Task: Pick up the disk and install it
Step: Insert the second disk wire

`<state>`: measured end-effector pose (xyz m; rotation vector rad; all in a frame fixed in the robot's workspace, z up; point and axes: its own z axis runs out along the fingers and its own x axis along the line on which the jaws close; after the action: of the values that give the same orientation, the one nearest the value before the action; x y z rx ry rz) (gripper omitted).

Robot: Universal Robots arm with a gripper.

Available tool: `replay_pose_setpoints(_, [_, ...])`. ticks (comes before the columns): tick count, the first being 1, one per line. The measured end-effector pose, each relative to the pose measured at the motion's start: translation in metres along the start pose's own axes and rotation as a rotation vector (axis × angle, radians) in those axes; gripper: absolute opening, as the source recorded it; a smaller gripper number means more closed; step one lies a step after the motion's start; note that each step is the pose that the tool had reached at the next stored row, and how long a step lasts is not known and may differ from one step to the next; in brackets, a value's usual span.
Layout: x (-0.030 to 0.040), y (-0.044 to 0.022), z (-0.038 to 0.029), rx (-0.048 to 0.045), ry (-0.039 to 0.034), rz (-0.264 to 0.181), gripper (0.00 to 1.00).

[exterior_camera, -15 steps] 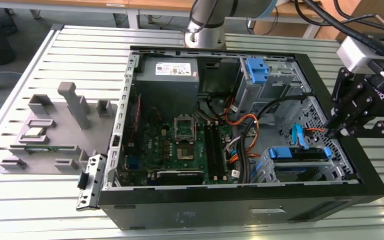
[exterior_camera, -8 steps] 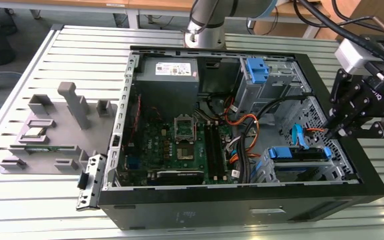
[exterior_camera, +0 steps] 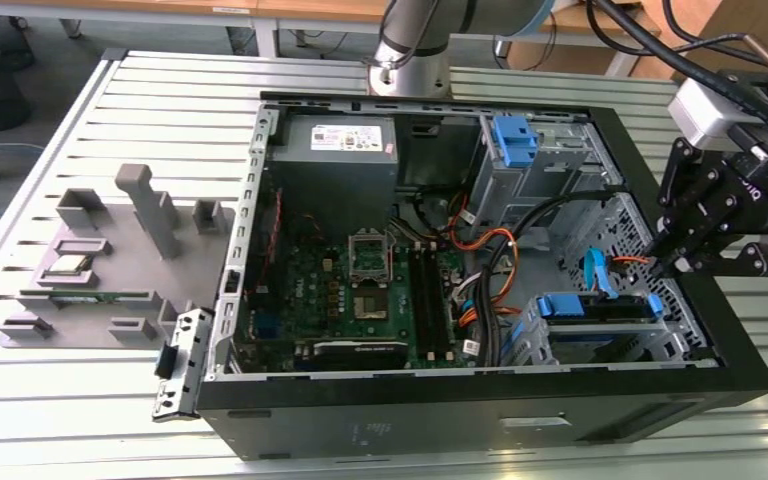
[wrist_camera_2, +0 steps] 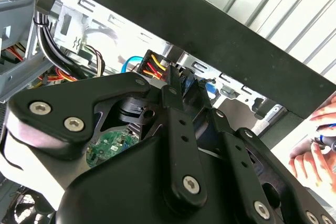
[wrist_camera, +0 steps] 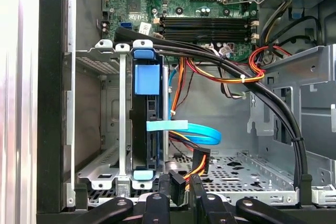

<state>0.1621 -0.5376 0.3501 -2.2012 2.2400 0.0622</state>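
Observation:
The disk [wrist_camera: 146, 129] stands on edge in the metal drive cage [wrist_camera: 100, 182], its blue bracket tabs showing at both ends. In the exterior view the disk [exterior_camera: 598, 308] sits low in the open computer case, toward the exterior view's right. My gripper [wrist_camera: 181, 184] is part open around a black power connector [wrist_camera: 177, 188] with orange, yellow and red wires, just beside the disk's connector end. In the second wrist view the fingers [wrist_camera_2: 173, 108] straddle the same plug [wrist_camera_2: 169, 77]. My gripper [exterior_camera: 671, 262] hangs over the case's edge at the exterior view's right.
A light blue flat data cable [wrist_camera: 197, 131] crosses beside the disk. A thick black cable bundle [wrist_camera: 273, 108] arcs over the bay. A bare blue bracket [exterior_camera: 515, 140] and the grey power supply [exterior_camera: 344, 140] lie farther back. A person's hand [wrist_camera_2: 320, 145] is outside the case.

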Motion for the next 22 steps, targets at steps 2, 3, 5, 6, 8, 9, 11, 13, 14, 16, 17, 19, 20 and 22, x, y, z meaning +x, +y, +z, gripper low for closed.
replay_pose_setpoints(2, [0.0000,0.0000,0.0000,0.0000,0.0000,0.000,0.29])
replay_pose_setpoints(3, [0.0000,0.0000,0.0000,0.0000,-0.0001,0.000,0.29])
replay_pose_setpoints(5, [0.0000,0.0000,0.0000,0.0000,-0.0001,0.000,0.29])
replay_pose_setpoints(6, [0.0000,-0.0001,0.0000,0.0000,0.0000,0.000,0.29])
replay_pose_setpoints(8, [0.0000,-0.0001,0.0001,0.0000,-0.0001,0.000,0.22])
replay_pose_setpoints(9, [0.0000,-0.0001,0.0001,0.0000,-0.0001,0.000,0.22])
replay_pose_setpoints(11, [0.0000,-0.0001,0.0001,0.0000,-0.0001,0.000,0.17])
replay_pose_setpoints(13, [0.0000,-0.0001,0.0001,0.0000,-0.0001,0.000,0.17])
replay_pose_setpoints(14, [0.0000,-0.0002,0.0001,0.0000,-0.0001,0.000,0.17])
replay_pose_setpoints(16, [0.0000,-0.0002,0.0001,0.0000,-0.0001,0.000,0.17])
replay_pose_setpoints(17, [0.0000,-0.0002,0.0001,0.0000,-0.0001,0.000,0.17])
replay_pose_setpoints(19, [-0.0001,0.0001,0.0002,0.0005,-0.0003,0.000,0.17])
replay_pose_setpoints(20, [-0.0001,0.0014,0.0003,0.0019,-0.0004,0.000,0.17])
replay_pose_setpoints(22, [0.0001,0.0048,0.0003,0.0054,-0.0002,0.000,0.17])
